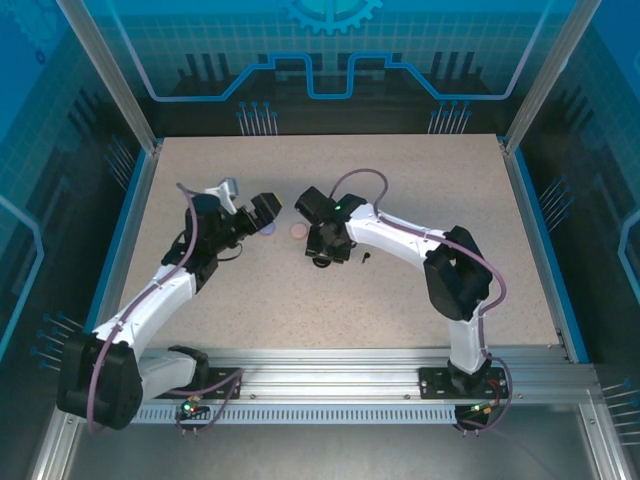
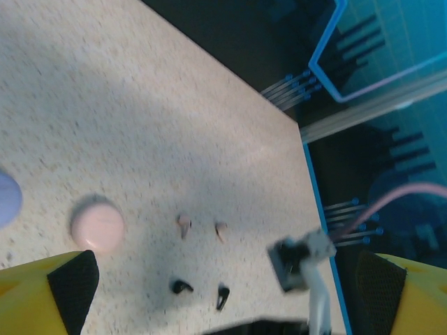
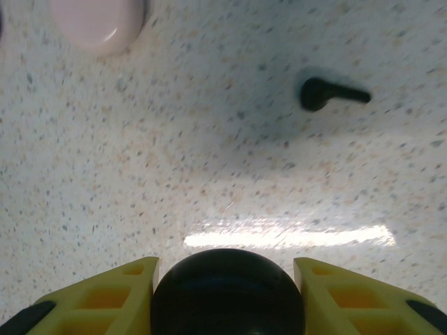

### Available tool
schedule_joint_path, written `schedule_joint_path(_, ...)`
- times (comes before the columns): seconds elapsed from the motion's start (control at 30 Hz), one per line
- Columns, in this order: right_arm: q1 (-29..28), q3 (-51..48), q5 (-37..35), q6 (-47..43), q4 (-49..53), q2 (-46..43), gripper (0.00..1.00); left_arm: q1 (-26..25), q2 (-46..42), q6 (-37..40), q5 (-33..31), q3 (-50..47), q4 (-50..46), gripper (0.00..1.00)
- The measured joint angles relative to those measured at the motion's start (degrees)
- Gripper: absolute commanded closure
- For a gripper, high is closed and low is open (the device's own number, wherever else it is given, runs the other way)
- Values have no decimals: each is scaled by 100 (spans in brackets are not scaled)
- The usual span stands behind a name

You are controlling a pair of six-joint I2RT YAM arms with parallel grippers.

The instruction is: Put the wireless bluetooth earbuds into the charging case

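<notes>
Top external: left hand (image 1: pixel 263 212) spread wide, empty, beside lavender case (image 1: pixel 268 229). Right hand (image 3: pixel 227 296) grasping black case (image 3: pixel 227 279); black earbud (image 3: pixel 332 93) loose on tabletop (image 3: pixel 209 174) nearby. Likely case-fetch step; next needs case opened, tiny earbud pinched cleanly.

On table (image 1: pixel 400 180), mid-field: left case (image 1: pixel 268 229) near middle case (image 1: pixel 298 231); third case (image 3: pixel 227 296) nearer and right of both, between right gripper (image 3: pixel 225 269) fingers; in left wrist view, far earbud pair (image 2: pixel 184 223) right of middle case; near earbud pair (image 2: pixel 181 285) just before it.
</notes>
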State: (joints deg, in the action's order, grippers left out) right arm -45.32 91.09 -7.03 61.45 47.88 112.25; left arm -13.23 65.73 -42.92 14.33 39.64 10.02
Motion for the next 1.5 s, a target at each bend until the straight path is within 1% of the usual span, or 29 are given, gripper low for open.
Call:
schedule_joint_path(0.1, 223, -291, 33, 4, -136, -190, 62, -348, -2, 66, -105, -166, 114, 1)
schedule_joint_path(0.2, 470, -597, 114, 4, -262, -413, 62, -584, -22, 109, -208, -326, 240, 1)
schedule_joint_path(0.47, 1099, -787, 323, 4, -461, -997, 62, -957, -11, 131, -319, -529, 730, 1)
schedule_joint_path(0.67, 1351, -787, 518, 111, -625, -1351, 62, -1222, 205, 131, -313, -754, 1366, 1)
schedule_joint_path(0.87, 1381, -798, 737, 424, -791, -1434, 63, -1554, 483, 149, -313, -1008, 2135, 1)
schedule_joint_path(1.0, 1370, -935, 907, 798, -1047, -1443, 63, -1711, 739, 149, -361, -1266, 2852, 2)
schedule_joint_path(1.27, 1110, -1010, 1075, 1580, -1493, -1443, 63, -1825, 1346, 118, -452, -1478, 3976, 1)
schedule_joint_path(1.5, 855, -1010, 1051, 2135, -1705, -1440, 63, -1829, 1687, 76, -579, -1513, 4612, 8)
